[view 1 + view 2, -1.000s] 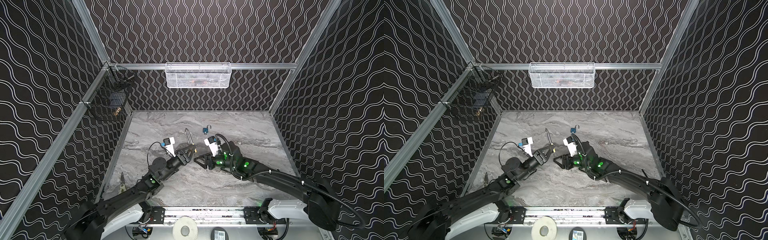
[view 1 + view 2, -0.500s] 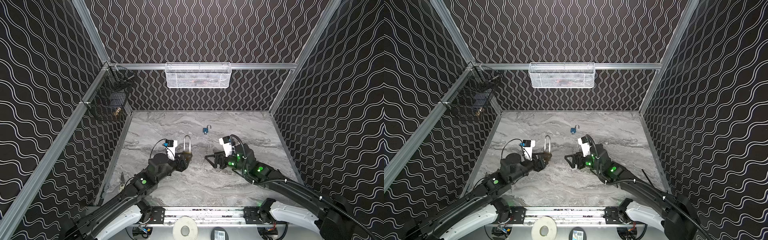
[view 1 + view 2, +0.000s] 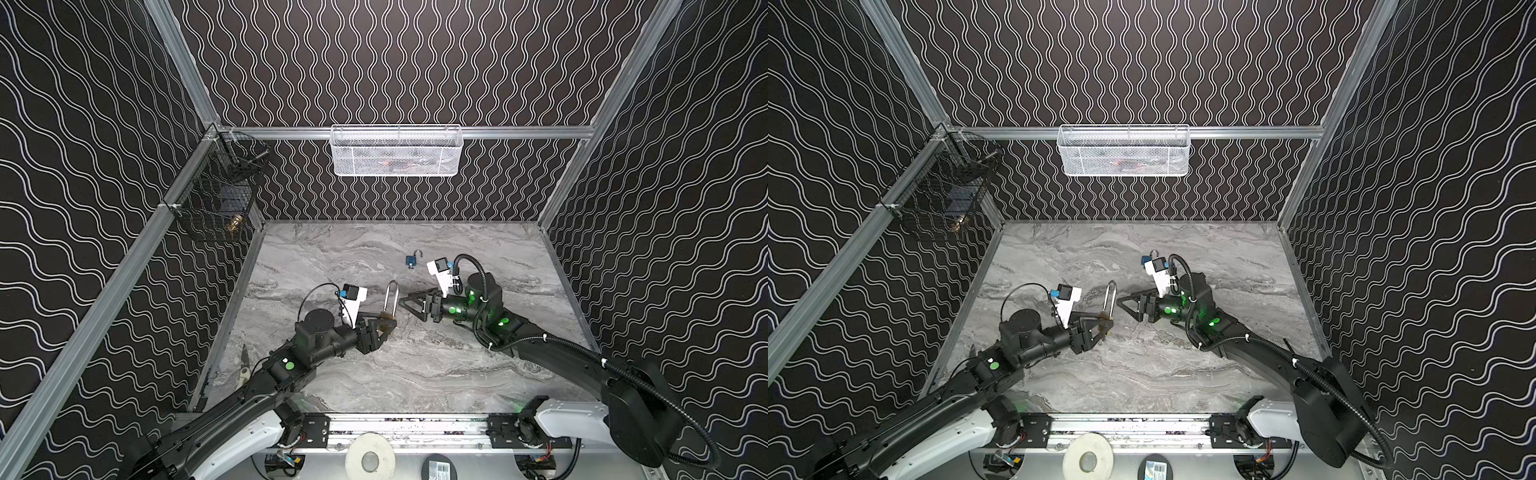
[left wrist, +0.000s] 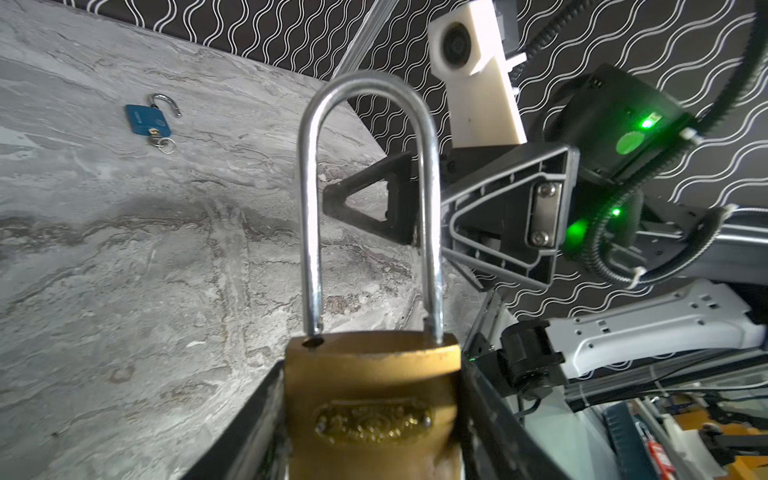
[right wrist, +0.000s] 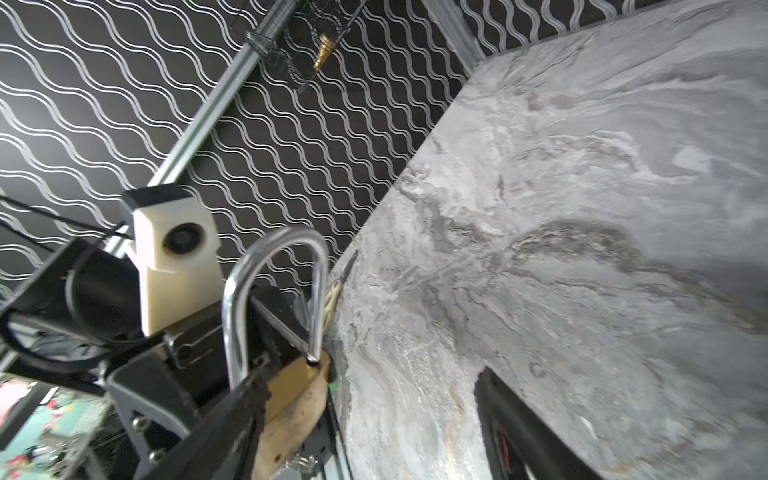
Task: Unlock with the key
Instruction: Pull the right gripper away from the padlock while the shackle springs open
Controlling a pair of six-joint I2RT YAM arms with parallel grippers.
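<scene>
Padlock (image 4: 370, 415): likely heavy, rigid brass; smooth steel shackle (image 4: 370, 208) slippery, so grip flat body.
Left gripper (image 3: 384, 328): jaws pinching padlock body.
Right gripper (image 3: 409, 306): jaws spread, empty.

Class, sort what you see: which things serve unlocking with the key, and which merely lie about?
Job: brass padlock, left pincer gripping it, right pincer.
Lying about: blue padlock (already open), snips, white mesh basket, black wire basket.
</scene>
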